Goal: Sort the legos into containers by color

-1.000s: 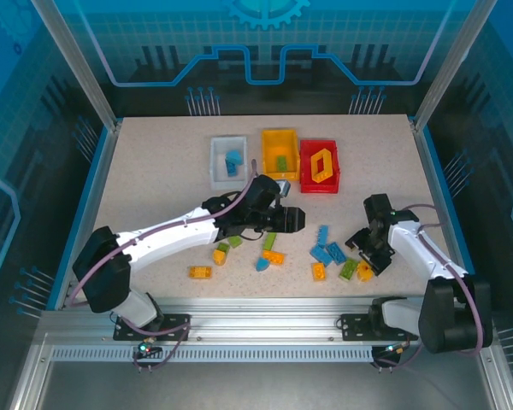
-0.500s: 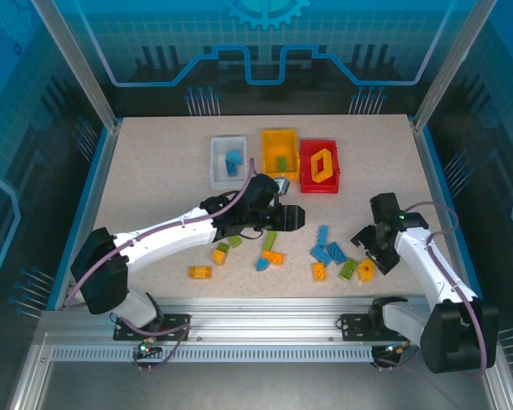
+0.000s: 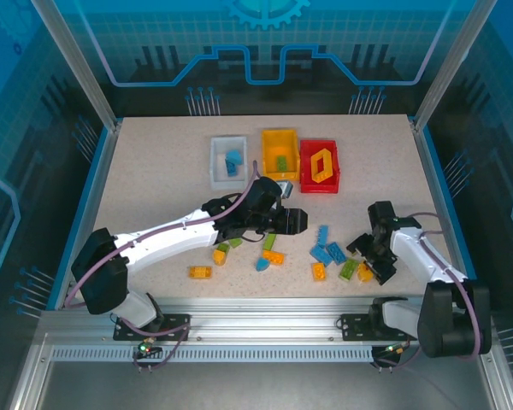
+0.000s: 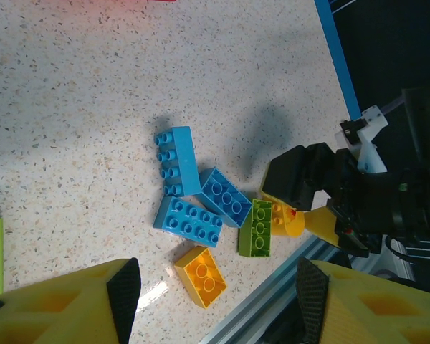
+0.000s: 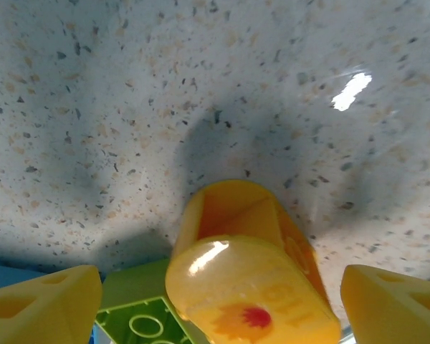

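Note:
Loose legos lie near the table's front. In the right cluster are blue bricks (image 3: 325,248) (image 4: 226,195), a yellow brick (image 3: 319,271) (image 4: 203,274), a green brick (image 3: 349,268) (image 4: 259,227) (image 5: 140,308) and a rounded yellow piece (image 3: 365,272) (image 5: 251,272). My right gripper (image 3: 368,261) (image 5: 222,308) is low over that rounded piece, open, a finger on each side with gaps. My left gripper (image 3: 295,220) (image 4: 216,301) hangs open above the table, nothing in it. The white bin (image 3: 215,171), yellow bin (image 3: 280,137) and red bin (image 3: 306,175) stand at the back.
The white bin holds a blue brick (image 3: 232,161), the yellow bin a green brick (image 3: 280,162), the red bin a yellow frame (image 3: 322,164). More yellow, green and blue legos (image 3: 219,255) lie under the left arm. The metal front rail (image 4: 272,308) runs close to the right cluster.
My right gripper has shifted over the rounded yellow piece and its jaws have widened. The left gripper has barely moved.

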`<state>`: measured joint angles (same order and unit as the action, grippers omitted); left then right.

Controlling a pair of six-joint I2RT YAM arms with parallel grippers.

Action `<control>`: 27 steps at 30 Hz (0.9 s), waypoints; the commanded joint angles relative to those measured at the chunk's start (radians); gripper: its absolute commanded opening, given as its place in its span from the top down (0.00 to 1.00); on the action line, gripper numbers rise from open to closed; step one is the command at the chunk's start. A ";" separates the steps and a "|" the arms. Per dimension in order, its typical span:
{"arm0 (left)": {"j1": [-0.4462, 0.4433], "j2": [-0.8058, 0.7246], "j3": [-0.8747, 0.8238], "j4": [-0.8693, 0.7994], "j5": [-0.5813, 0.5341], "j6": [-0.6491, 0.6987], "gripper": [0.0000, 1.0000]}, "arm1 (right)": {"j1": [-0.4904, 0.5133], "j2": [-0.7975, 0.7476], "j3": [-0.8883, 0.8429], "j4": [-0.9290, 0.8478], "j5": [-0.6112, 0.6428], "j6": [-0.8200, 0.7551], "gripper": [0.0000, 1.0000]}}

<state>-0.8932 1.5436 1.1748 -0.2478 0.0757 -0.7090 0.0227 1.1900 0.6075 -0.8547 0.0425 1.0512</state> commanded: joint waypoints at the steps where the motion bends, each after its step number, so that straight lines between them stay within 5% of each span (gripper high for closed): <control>1: -0.006 -0.009 0.018 0.016 -0.007 -0.014 0.37 | -0.017 0.024 -0.014 0.086 -0.070 0.040 0.14; 17: -0.007 -0.030 0.009 0.012 -0.004 -0.024 0.37 | -0.021 0.269 0.186 0.218 -0.118 0.067 0.29; 27: -0.007 -0.039 -0.018 0.029 0.008 -0.049 0.37 | -0.009 0.190 0.107 0.181 -0.088 -0.038 0.17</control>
<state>-0.8932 1.5349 1.1721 -0.2390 0.0761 -0.7380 0.0185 1.4117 0.7399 -0.6357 -0.0597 1.0546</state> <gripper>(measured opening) 0.632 0.826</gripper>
